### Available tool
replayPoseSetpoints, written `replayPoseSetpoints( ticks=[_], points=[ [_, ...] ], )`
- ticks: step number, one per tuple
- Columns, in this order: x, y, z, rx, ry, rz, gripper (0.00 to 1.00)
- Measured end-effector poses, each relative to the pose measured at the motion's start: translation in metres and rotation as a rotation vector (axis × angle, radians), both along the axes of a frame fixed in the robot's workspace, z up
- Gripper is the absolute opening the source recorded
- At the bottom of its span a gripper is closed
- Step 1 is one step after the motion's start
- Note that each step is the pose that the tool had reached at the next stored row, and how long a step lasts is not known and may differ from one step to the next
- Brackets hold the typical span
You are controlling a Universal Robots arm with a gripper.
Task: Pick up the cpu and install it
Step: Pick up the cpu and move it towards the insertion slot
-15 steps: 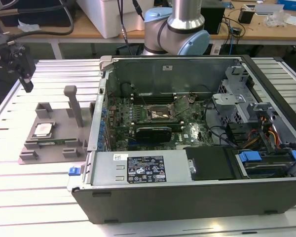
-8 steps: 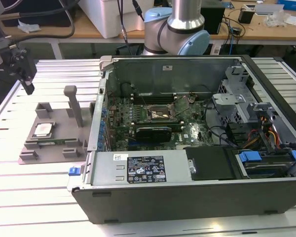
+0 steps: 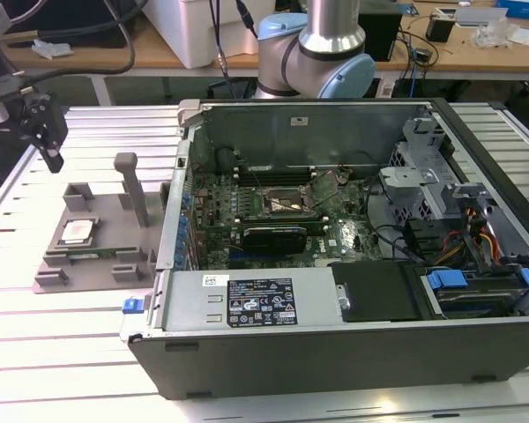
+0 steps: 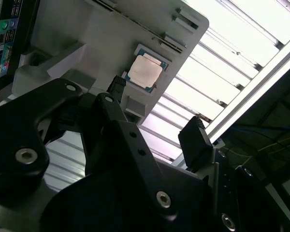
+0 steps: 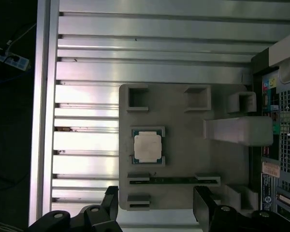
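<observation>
The cpu (image 3: 77, 231) lies flat, silver top up, in a square recess of a grey holder plate (image 3: 115, 225) on the slatted table, at the exterior view's left of the open computer case. My gripper (image 3: 49, 141) hangs in the air above and beyond the holder, apart from the chip. In both wrist views the cpu (image 5: 147, 147) (image 4: 145, 72) shows ahead of the gripper (image 5: 157, 200) (image 4: 157, 113), which is open with nothing between its black fingers (image 5: 111, 200). Inside the case, the motherboard's socket (image 3: 286, 204) stands with its frame raised.
A tall grey post (image 3: 132, 185) rises from the holder plate beside the cpu. The case wall (image 3: 172, 220) stands between holder and motherboard. A black expansion card (image 3: 273, 236), power supply (image 3: 256, 300) and cables (image 3: 476, 238) crowd the case. The table edge (image 5: 43, 121) lies beyond the holder.
</observation>
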State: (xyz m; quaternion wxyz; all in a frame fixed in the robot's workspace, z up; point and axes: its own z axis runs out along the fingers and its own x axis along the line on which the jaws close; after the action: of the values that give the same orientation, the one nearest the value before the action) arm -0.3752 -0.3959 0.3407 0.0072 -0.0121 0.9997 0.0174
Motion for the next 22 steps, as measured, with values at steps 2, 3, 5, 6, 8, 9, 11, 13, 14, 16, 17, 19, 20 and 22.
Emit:
replayPoseSetpoints(
  ticks=[2,3,5,6,8,9,11,13,14,16,17,19,20,22],
  points=[
    [0.000,0.0000,-0.0020,0.0000,0.0000,0.000,0.72],
    [0.000,0.0000,-0.0037,0.0000,0.0000,0.000,0.72],
    [0.000,0.0000,-0.0053,0.0000,0.0000,0.000,0.72],
    [0.000,0.0000,-0.0062,0.0000,0.0000,0.000,0.72],
    [0.000,0.0000,-0.0080,0.0000,0.0001,0.000,0.72],
    [0.000,0.0000,-0.0095,0.0000,0.0000,0.000,0.72],
    [0.000,0.0000,-0.0122,0.0000,0.0000,0.000,0.72],
    [0.000,0.0000,-0.0137,0.0000,0.0000,0.000,0.72],
    [0.000,0.0000,-0.0146,0.0000,0.0000,0.000,0.72],
    [0.000,0.0000,-0.0161,0.0000,0.0000,0.000,0.72],
    [0.000,0.0000,-0.0169,0.0000,0.0000,0.000,0.72],
    [0.000,0.0000,-0.0187,0.0000,0.0000,0.000,0.72],
    [0.000,0.0000,-0.0195,0.0000,0.0000,0.000,0.72],
    [0.000,0.0000,-0.0210,0.0000,0.0000,0.000,0.72]
  ],
)
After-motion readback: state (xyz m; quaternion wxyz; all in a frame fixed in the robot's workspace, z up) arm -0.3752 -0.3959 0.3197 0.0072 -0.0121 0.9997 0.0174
